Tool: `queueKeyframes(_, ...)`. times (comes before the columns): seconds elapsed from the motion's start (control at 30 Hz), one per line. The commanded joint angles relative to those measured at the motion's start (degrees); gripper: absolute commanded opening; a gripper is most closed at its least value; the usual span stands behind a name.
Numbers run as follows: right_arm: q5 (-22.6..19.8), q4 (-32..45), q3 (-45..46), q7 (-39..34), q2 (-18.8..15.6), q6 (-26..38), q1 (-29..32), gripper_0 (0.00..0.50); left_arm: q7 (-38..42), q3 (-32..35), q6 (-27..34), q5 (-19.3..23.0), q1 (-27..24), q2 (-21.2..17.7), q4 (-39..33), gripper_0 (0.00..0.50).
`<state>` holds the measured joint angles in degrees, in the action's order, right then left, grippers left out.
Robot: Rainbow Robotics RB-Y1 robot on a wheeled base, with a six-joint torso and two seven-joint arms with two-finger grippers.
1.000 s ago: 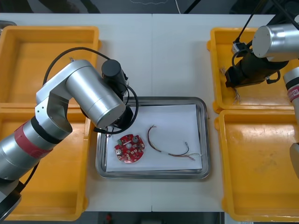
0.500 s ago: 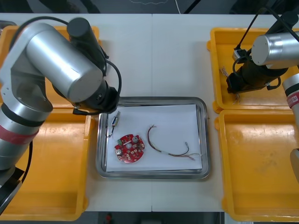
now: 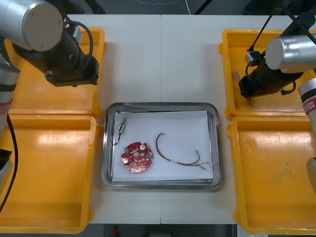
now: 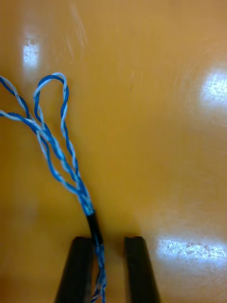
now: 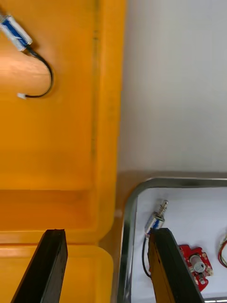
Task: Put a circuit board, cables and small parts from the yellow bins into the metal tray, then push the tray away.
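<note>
- To the right of the metal tray (image 3: 217,148), over the far right bin (image 3: 286,106), the right gripper (image 4: 109,241) has its fingers drawn narrow. A twisted blue and white cable (image 4: 61,156) runs between them, lying against one finger with a gap to the other.
- In the front view that gripper's tips are hidden under its own wrist. In the wrist view the cable's end is lost from sight between the fingers.
- To the left of the tray, over the far left bin (image 3: 29,98), the left gripper (image 5: 108,232) stands wide apart and holds nothing. The front view hides it beneath the arm.
- In the left wrist view one finger (image 5: 165,265) cuts off part of the round red circuit board (image 3: 137,158).
- On the tray's white lining there is one circuit board, one thin reddish cable (image 3: 177,157) and one small metal part (image 3: 121,127) with a black lead.
- A second small metal part (image 5: 16,34) with a black cable (image 5: 45,80) lies in the far left bin, well apart from the tray. From above the arm covers it.
- There are four yellow bins, two on each side of the tray. The near left bin (image 3: 49,173) and the near right bin (image 3: 276,173) sit just beside its rim.
</note>
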<state>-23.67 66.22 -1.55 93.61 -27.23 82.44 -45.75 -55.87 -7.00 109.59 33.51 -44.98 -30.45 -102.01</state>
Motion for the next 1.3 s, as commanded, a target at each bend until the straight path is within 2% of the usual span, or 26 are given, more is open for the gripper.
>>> queueKeyframes(0.03, 0.38, 0.93, -1.35, -3.26, 0.42, -0.43, 1.02, 0.000, 5.51, 2.78, 0.41, -0.90, -6.61, -2.42, 6.47, 0.500)
queueKeyframes(0.27, 3.90, 5.06, -1.26, -3.35, -0.02, 2.55, 0.93, 0.000, 5.07, 5.50, -1.40, -3.54, -11.53, -2.42, 17.72, 0.500)
queueKeyframes(0.4, 4.86, 10.51, 0.32, -2.65, -0.81, 8.62, 1.02, 0.000, 5.07, 7.00, -4.48, -4.68, -13.73, -2.42, 23.26, 0.500)
queueKeyframes(0.67, 3.37, 25.53, 3.84, -2.12, -2.74, 24.17, 0.93, 0.000, 5.07, 6.91, -12.21, -6.53, -16.19, -2.42, 31.96, 0.500)
queueKeyframes(0.77, 2.84, 30.90, 5.16, -2.12, -3.18, 27.56, 0.93, 0.000, 5.16, 6.91, -14.50, -6.62, -16.71, -2.42, 34.59, 0.500)
queueKeyframes(0.97, -2.96, 39.33, 6.39, -2.03, -5.21, 27.56, 0.93, 0.000, 4.89, 6.64, -21.26, -6.79, -18.21, -1.90, 41.80, 0.500)
queueKeyframes(1.3, -18.43, 47.07, 6.21, -0.80, -8.19, 27.56, 1.19, 0.000, 5.07, 3.66, -32.60, -7.67, -20.41, 0.21, 51.47, 0.500)
